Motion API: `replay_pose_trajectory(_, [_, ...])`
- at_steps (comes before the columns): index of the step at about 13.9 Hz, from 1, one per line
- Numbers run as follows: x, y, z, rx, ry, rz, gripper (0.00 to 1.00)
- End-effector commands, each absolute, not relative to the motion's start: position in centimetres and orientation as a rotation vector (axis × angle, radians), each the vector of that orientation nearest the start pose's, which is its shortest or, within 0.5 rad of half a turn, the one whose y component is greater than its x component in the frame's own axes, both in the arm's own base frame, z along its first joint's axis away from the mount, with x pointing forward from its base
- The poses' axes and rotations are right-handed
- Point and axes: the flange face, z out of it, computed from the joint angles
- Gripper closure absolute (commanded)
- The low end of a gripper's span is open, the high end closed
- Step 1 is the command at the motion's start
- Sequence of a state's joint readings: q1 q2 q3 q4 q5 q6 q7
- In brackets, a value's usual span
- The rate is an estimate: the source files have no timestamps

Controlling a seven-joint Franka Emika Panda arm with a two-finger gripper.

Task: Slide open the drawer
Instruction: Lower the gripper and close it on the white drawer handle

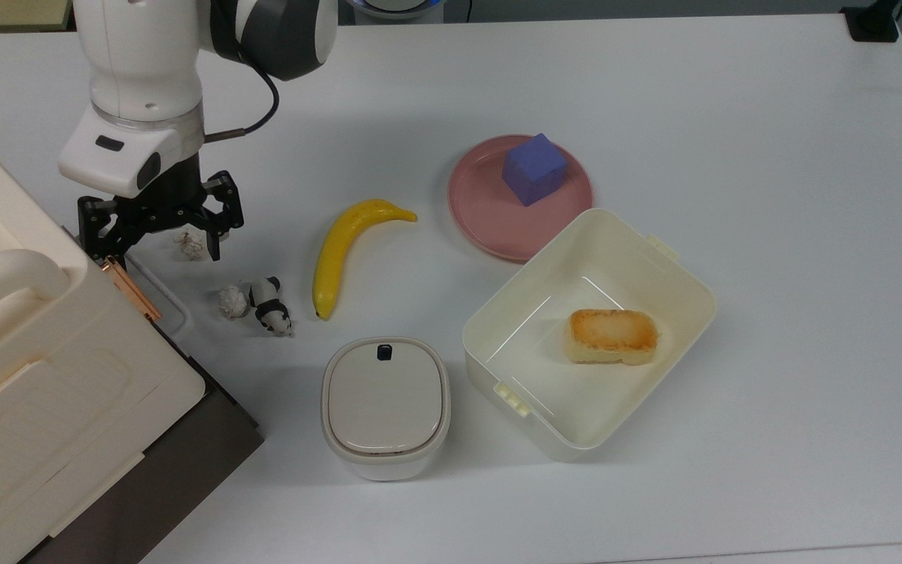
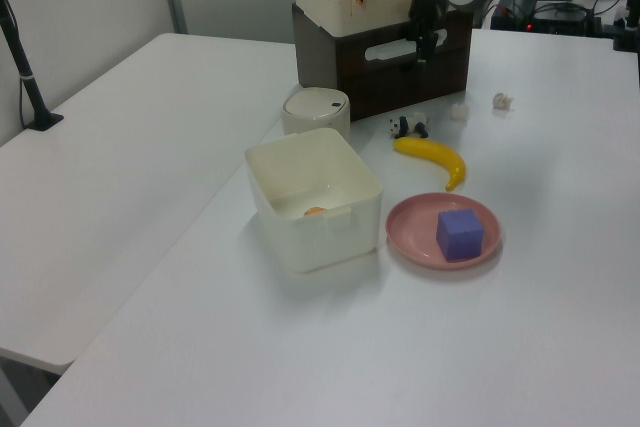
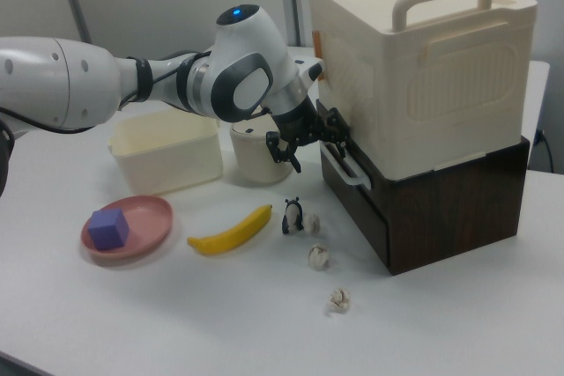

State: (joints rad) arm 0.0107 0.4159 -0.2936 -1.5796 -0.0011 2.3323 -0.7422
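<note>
Drawer (image 3: 414,209), dark-fronted and apparently shut, sits under the cream box (image 3: 423,68). At its white loop handle (image 3: 342,167) the gripper (image 3: 310,143) hangs, fingers spread, holding nothing. Judged step: reaching; next, close on the handle and pull. Beyond lies the white table (image 1: 733,117).

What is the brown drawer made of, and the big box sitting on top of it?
The drawer looks like dark wood: its brown front shows faint grain, with a white loop handle, probably plastic. The cream box on top looks like smooth moulded plastic, with ribbed panels.
</note>
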Motion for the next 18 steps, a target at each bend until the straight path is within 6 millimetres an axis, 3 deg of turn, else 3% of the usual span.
replay_pose_trajectory(1, [68.5,-18.8,44.0,-3.303,-0.946,-0.407,0.0])
replay_pose_trajectory(18, [67.2,-16.8,44.0,-3.252,-0.964,-0.33,0.0])
